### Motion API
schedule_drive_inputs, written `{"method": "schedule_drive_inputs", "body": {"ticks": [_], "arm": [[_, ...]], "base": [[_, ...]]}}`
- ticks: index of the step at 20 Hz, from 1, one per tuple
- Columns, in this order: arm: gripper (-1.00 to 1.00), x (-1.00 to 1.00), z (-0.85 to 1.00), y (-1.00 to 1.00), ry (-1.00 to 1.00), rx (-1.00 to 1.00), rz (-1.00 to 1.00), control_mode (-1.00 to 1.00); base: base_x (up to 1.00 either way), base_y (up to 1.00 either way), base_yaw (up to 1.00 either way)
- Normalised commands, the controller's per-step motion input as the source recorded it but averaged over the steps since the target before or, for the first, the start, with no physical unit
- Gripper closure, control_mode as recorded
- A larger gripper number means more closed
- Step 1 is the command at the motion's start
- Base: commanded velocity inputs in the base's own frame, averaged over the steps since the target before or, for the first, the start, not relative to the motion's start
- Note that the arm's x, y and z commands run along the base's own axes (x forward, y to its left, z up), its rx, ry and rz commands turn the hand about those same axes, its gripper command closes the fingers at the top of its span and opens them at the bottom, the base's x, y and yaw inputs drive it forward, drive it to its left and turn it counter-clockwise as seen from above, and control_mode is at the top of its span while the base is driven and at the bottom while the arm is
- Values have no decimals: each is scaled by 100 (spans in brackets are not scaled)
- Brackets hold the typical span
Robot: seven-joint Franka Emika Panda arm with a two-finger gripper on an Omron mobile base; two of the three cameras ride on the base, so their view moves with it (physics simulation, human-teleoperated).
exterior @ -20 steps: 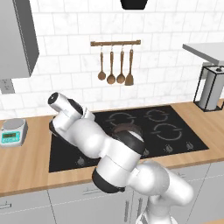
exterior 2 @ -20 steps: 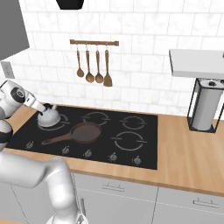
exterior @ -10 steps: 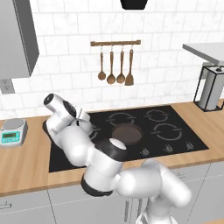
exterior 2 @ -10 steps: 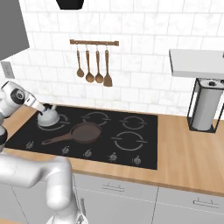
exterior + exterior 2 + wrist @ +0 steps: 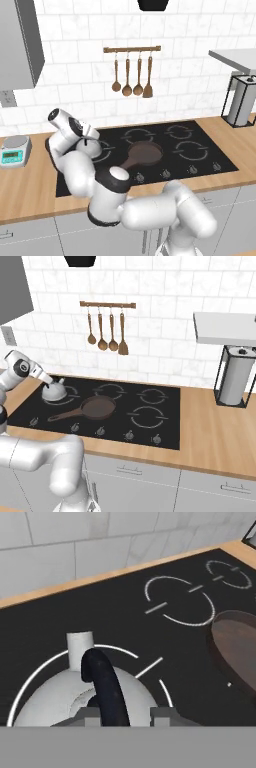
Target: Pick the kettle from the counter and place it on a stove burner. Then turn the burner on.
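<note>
Kettle [image 5: 52,390] sits on the stove burner [image 5: 35,662], its dome inside the wide white ring at the left end of the black cooktop [image 5: 150,428], with no gap showing under it. Across the last second it has shifted slightly left and down in the right base view, while the arm's elbow has swung in the left one. The fingers [image 5: 122,714] straddle the black handle [image 5: 102,687]; whether they pinch it or stand slack I cannot tell. Placement looks done, so release and the burner knob [image 5: 35,421] likely follow. Right of the kettle lies the brown pan [image 5: 97,407], beyond it empty burners and then the wooden countertop [image 5: 220,431].
</note>
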Motion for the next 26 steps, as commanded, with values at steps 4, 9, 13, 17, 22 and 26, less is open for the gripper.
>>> {"method": "schedule_drive_inputs", "body": {"ticks": [4,9,13,17,22,26], "arm": [[-100,11,0,0,0,0,0,-100],[-100,7,0,0,0,-1,-4,-100],[-100,20,-1,-4,-7,-7,-6,-100],[-100,28,-6,-16,-10,-8,-4,-100],[-100,18,-20,-9,-3,-6,-1,-100],[-100,0,-44,0,0,-5,-1,-100]], "base": [[0,0,0],[0,0,0],[0,0,0],[0,0,0],[0,0,0],[0,0,0]]}}
